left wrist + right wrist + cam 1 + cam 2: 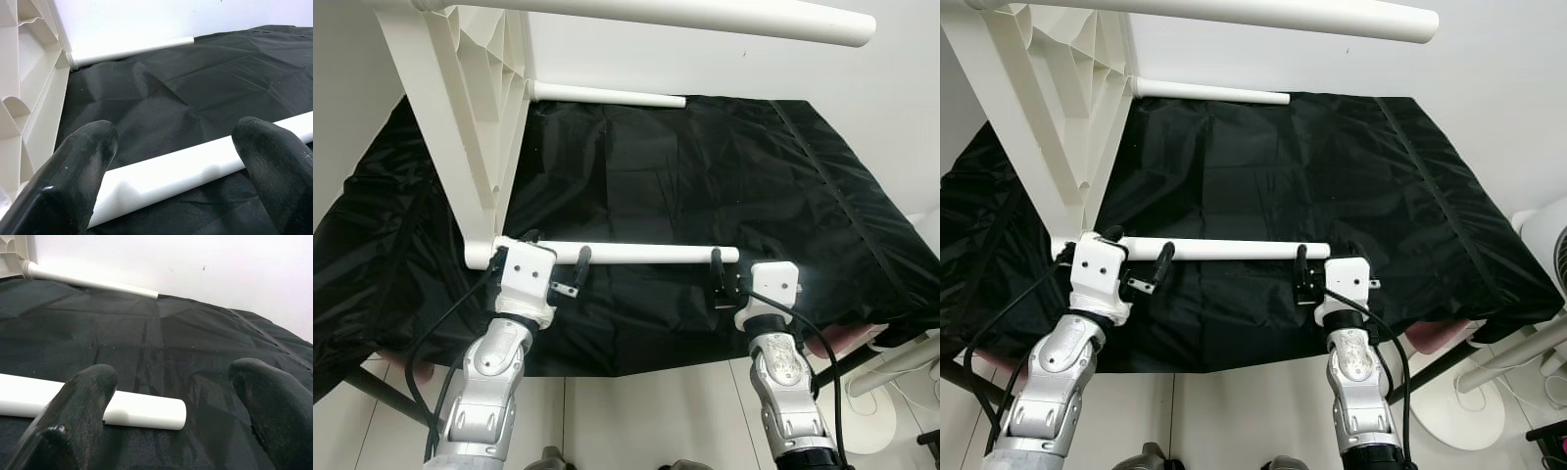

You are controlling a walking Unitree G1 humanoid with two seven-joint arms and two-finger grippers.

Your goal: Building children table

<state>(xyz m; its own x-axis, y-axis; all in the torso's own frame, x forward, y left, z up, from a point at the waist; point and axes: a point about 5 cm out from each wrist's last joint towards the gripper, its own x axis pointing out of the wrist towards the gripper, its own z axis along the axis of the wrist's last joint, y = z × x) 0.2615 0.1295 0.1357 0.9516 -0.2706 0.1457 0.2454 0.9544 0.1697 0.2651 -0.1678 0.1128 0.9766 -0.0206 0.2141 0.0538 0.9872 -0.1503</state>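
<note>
A white plastic children's table top [460,127] stands on its edge at the left, ribbed underside facing right, on a black cloth [705,176]. Three white tube legs stick out of it to the right: an upper leg [705,15], a far leg [607,95] lying by the wall, and a near leg [646,254] just above the cloth. My left gripper [556,257] is open, its fingers [83,161] both over the near leg [186,169] close to the table top. At the leg's free end [166,413] my right gripper [729,264] is open, one finger over the leg and the other beyond its end.
The cloth drapes over a low surface and hangs off its front edge. A white wall [754,69] runs right behind it. A white fan base [871,411] and a pink object [842,338] sit at the right on the pale tiled floor [636,411].
</note>
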